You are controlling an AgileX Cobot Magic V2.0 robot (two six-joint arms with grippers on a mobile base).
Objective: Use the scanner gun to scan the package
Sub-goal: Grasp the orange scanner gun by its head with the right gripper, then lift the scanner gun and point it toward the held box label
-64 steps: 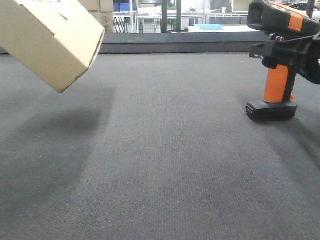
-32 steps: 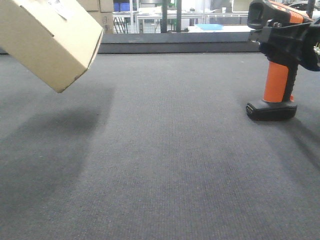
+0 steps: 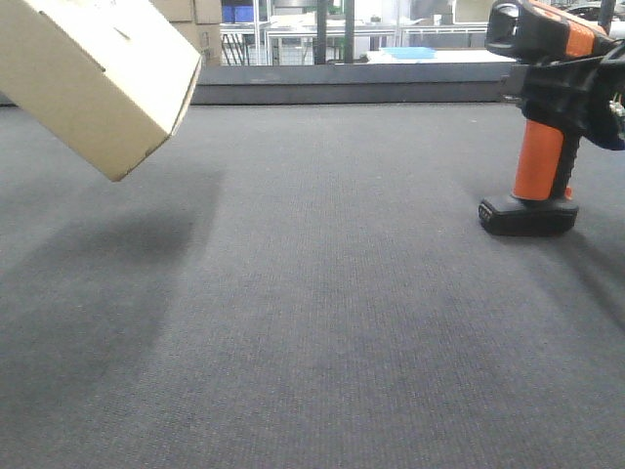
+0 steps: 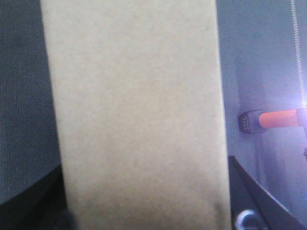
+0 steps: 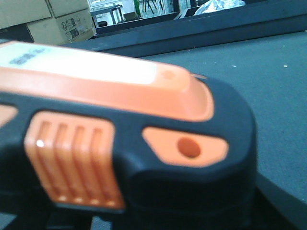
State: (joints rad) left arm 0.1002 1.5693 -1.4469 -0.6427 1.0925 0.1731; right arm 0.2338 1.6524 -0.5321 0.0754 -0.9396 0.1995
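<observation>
I had the left gripper (image 4: pixel 144 218) clamped across the package (image 3: pixel 98 78), with its dark fingers (image 4: pixel 254 196) flanking the cardboard. The box hung tilted above the tabletop (image 3: pixel 322 293) toward its far left corner. The right gripper (image 3: pixel 568 93) was clenched around the scanner gun (image 3: pixel 539 161), which stood upright near the right edge with its muzzle facing left. I could not tell whether its foot touched the tabletop.
</observation>
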